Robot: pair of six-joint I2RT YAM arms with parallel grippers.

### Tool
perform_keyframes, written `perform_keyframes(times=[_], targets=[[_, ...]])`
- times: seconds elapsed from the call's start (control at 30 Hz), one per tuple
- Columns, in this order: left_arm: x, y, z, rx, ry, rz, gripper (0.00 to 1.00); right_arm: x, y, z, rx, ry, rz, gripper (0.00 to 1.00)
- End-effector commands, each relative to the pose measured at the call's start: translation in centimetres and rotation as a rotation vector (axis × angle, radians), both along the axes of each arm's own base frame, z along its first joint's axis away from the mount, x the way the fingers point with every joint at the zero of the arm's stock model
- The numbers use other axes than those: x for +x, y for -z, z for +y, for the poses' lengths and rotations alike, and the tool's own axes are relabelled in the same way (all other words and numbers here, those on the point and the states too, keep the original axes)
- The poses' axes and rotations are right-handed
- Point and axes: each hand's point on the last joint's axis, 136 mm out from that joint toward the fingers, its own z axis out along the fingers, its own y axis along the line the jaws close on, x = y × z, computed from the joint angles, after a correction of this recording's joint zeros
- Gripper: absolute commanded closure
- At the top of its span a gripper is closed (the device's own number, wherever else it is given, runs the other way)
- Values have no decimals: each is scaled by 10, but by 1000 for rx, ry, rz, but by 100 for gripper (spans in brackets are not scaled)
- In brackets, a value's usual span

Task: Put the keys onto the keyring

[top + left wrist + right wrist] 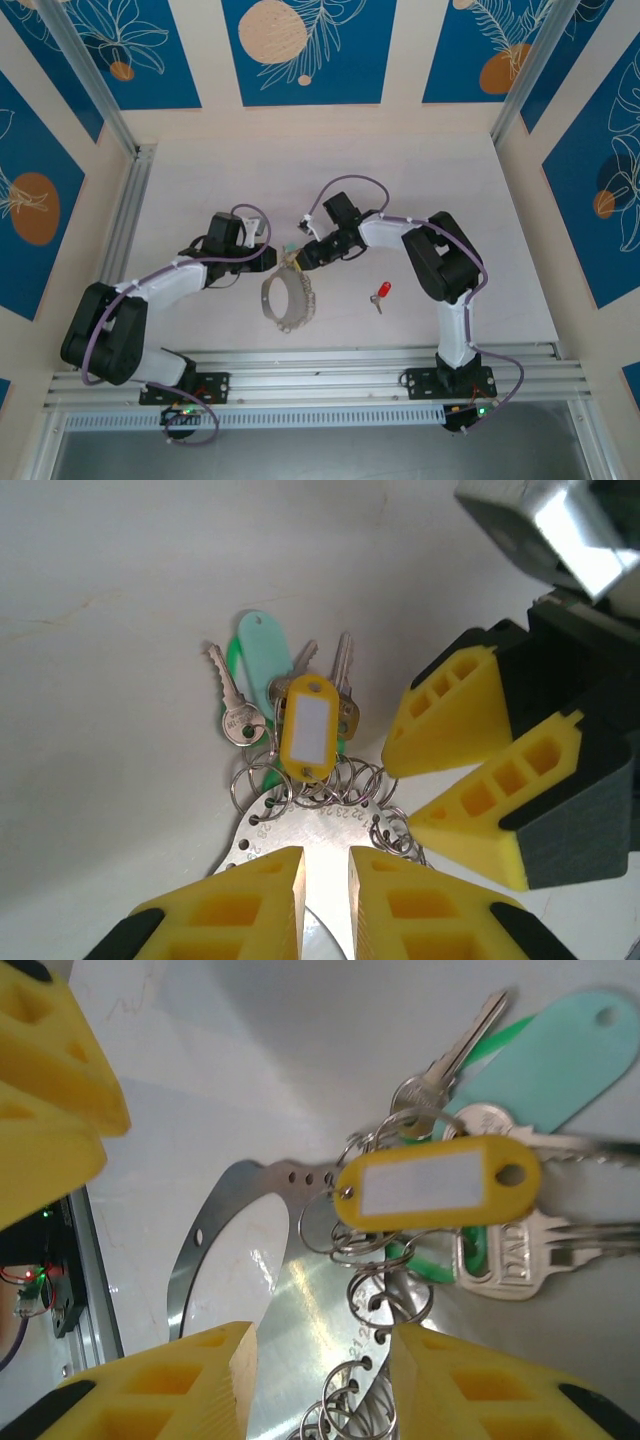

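I count one big metal keyring (pixel 289 298). It carries three silver keys (pixel 232 708), one yellow tag (pixel 306 725), one pale green tag (pixel 262 645) and many small rings, too bunched to count. One key with a red tag (pixel 380 293) lies on the table, off to the right. I have two grippers.
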Motion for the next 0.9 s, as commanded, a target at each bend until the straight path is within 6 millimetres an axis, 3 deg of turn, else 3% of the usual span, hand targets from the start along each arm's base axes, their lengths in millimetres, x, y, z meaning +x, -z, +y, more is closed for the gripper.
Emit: perform_keyframes(times=[0.0,0.23,0.4,0.53,0.67,0.77,0.87], targets=[[2,-8,3,-8,-15,-18,79,-16,-2,2,11,-27,44,60],[4,-11,7,-6,-29,-28,79,-33,0,1,-15,-39,72,60],[4,-11,9,-6,-31,-28,79,-40,-11,-3,-11,-32,57,61],[4,-10,7,-17,-27,-27,79,-12,-20,-12,-110,4,-131,54],[2,-10,7,-25,-26,-23,79,14,-28,-7,-141,-25,-294,54],[1,-10,8,-18,-25,-27,79,22,-23,-4,-166,-81,-389,55],[0,-9,9,-12,-26,-26,79,24,-21,-4,-151,-133,-480,64]])
